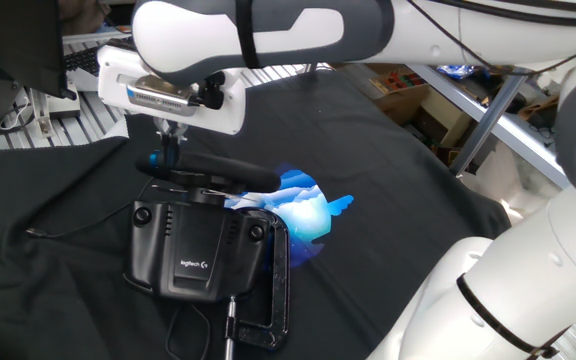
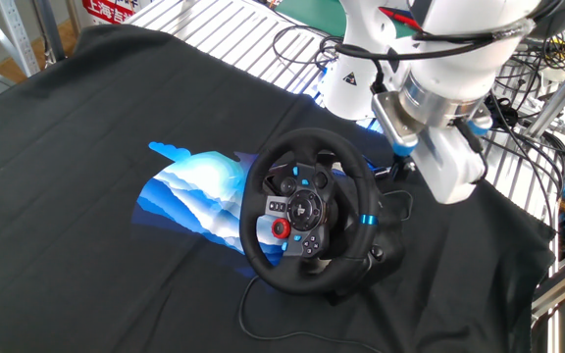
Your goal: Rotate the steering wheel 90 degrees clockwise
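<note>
The steering wheel (image 1: 224,171) shows edge-on as a black bar above its base. From the other fixed view its round rim (image 2: 300,140) faces the camera, with the light-blue stripe (image 2: 367,219) at the rim's right side. My gripper (image 1: 173,142) hangs just above the left end of the rim, over the stripe (image 1: 155,159), and does not touch it. Its fingers are shut with nothing between them. In the other fixed view my gripper (image 2: 401,165) sits just behind the rim's right side.
The black Logitech base (image 1: 196,250) is held to the table by a metal C-clamp (image 1: 279,292). A black cloth with a blue print (image 2: 196,186) covers the table. Cables and a wire rack (image 2: 292,44) lie behind the wheel.
</note>
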